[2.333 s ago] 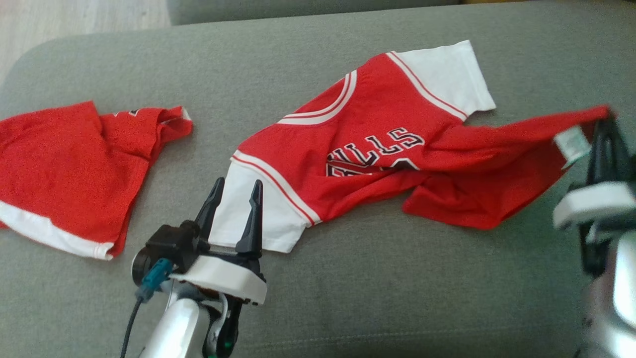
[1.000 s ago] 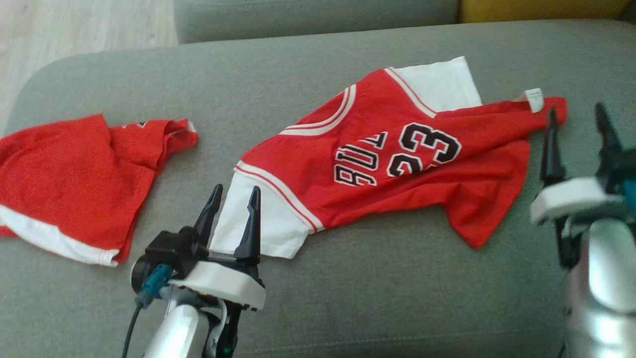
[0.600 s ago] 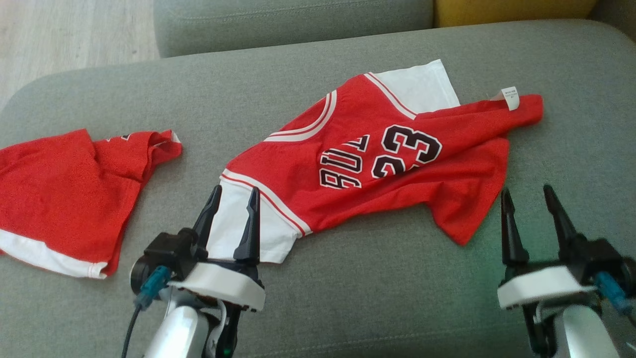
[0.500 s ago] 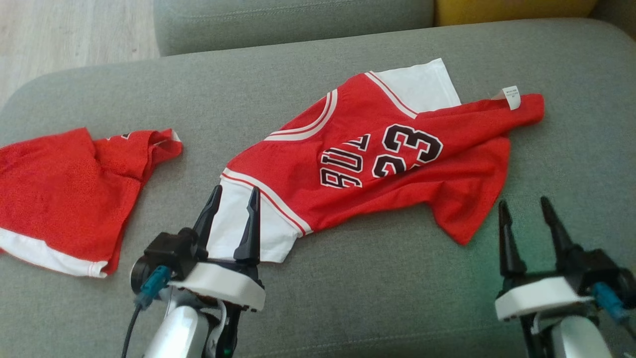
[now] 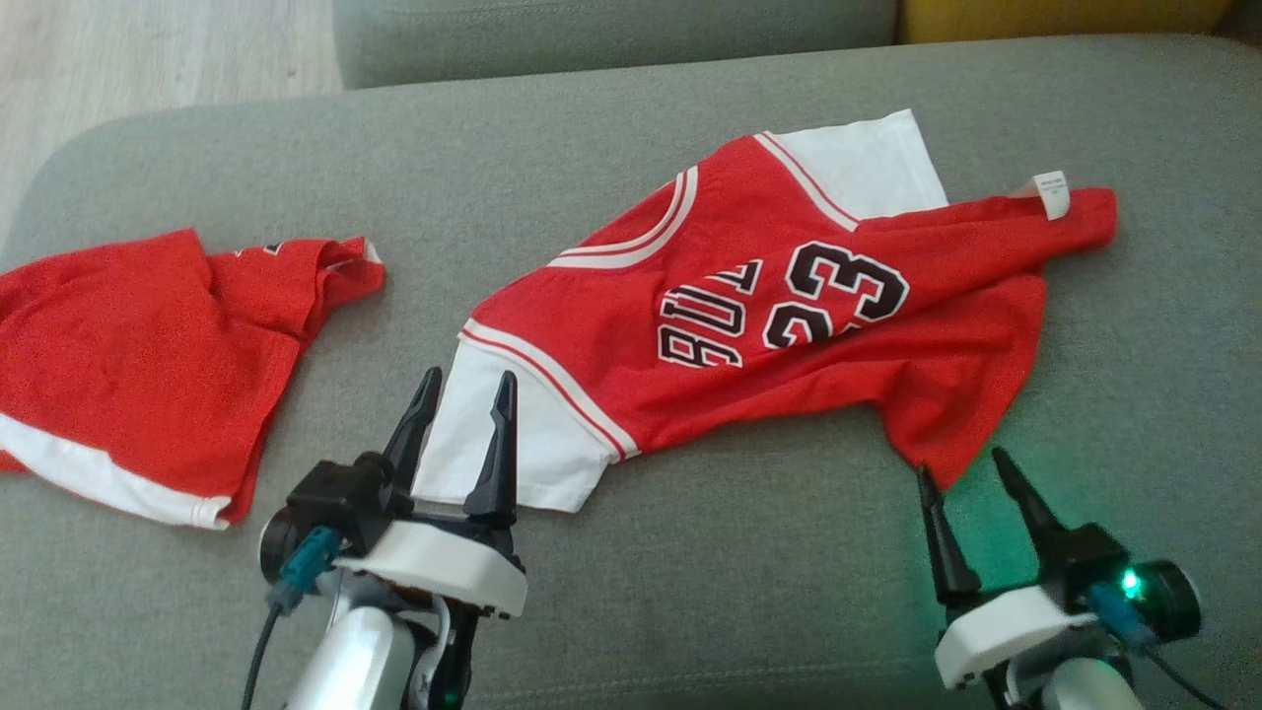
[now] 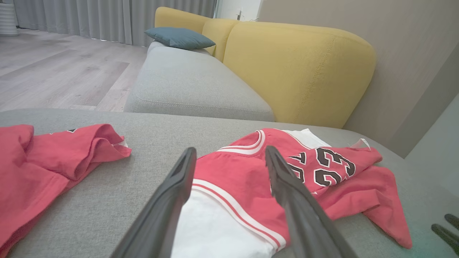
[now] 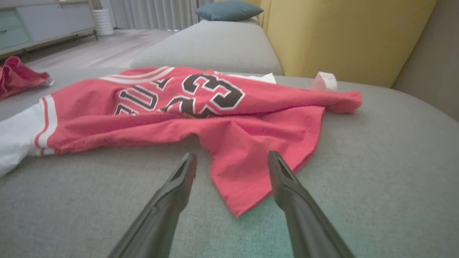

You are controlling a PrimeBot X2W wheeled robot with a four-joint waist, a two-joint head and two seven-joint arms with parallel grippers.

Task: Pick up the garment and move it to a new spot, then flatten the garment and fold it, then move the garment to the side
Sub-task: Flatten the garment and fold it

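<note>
The red jersey (image 5: 789, 296) lies rumpled on the grey sofa seat (image 5: 710, 592), number side up, well apart from another red garment (image 5: 138, 345) at the left. The left gripper (image 5: 470, 376), fingers spread wide and empty, points at the near white sleeve. The right gripper (image 5: 961, 463), equally wide and empty, has its tips just beside the jersey's lower red corner.

Red-and-white jersey garment (image 5: 769, 385) is matt, finely knitted cloth, grey sofa cushion (image 5: 710, 592) matt coarse-woven fabric, pale plank floor (image 5: 148, 49) at upper left smooth wood.
</note>
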